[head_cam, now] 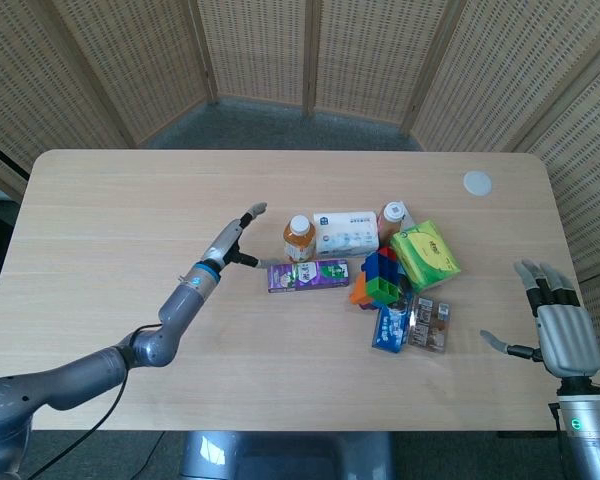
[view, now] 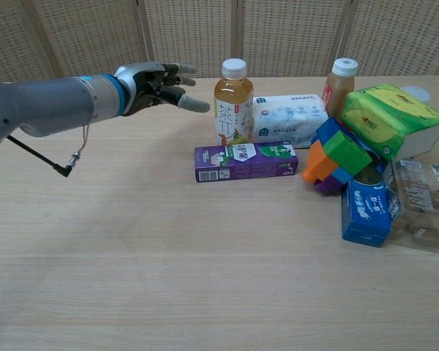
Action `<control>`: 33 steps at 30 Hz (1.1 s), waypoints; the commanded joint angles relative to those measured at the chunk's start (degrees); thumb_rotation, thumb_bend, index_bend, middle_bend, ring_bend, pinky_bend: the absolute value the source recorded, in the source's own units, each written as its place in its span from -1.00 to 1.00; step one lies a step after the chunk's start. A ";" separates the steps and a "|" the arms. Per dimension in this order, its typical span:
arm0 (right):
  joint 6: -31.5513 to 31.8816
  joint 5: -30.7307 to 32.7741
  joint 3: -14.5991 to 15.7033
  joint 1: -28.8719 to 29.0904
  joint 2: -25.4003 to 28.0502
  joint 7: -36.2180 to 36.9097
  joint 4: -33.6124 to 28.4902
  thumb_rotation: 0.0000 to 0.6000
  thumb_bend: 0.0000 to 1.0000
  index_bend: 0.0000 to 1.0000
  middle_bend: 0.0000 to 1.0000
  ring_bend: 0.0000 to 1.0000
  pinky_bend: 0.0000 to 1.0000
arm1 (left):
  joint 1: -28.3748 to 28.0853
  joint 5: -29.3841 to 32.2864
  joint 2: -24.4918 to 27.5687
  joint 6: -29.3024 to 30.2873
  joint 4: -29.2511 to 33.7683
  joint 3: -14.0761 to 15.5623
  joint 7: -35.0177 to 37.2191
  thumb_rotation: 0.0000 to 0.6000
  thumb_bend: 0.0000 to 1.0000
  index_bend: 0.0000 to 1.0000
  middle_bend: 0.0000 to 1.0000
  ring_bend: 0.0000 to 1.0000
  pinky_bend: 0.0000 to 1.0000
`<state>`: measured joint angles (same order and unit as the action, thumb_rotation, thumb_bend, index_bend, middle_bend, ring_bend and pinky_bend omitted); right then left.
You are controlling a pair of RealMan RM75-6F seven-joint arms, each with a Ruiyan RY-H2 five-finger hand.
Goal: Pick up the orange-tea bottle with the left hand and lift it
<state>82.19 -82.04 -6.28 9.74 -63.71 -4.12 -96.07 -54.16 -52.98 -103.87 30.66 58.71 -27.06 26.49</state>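
The bottle (view: 233, 102) stands upright on the bench (view: 132, 241), touching the tissue pack (view: 289, 119) on its right, with a purple box (view: 246, 161) just in front. The left hand (view: 157, 84) hovers near its left, fingers spread, holding nothing. It should come in level from the left, wrap the label mid-height, then lift straight up, clear of the box. The right hand (head_cam: 564, 332) is still moving, spread above the bench, at the far right.

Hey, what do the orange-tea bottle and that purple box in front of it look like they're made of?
The orange-tea bottle looks like clear, glossy plastic: amber liquid shows through above the printed label, and the white cap looks like opaque plastic. The purple box seems to be printed cardboard with a slightly shiny coating, judging by its sharp folded edges and barcode panel, though the exact finish is hard to confirm.
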 commanded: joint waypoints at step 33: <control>3.89 1.84 -0.68 -4.68 4.13 4.05 -1.03 0.04 -0.94 -1.00 -1.00 -1.00 -1.00 | -15.79 -8.38 -25.21 0.22 -40.88 -6.37 21.39 1.00 -0.21 0.26 0.32 0.35 -0.09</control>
<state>86.08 -80.20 -6.96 5.06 -59.58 -0.06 -97.10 -70.27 -61.64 -129.18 30.55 17.83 -33.23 47.75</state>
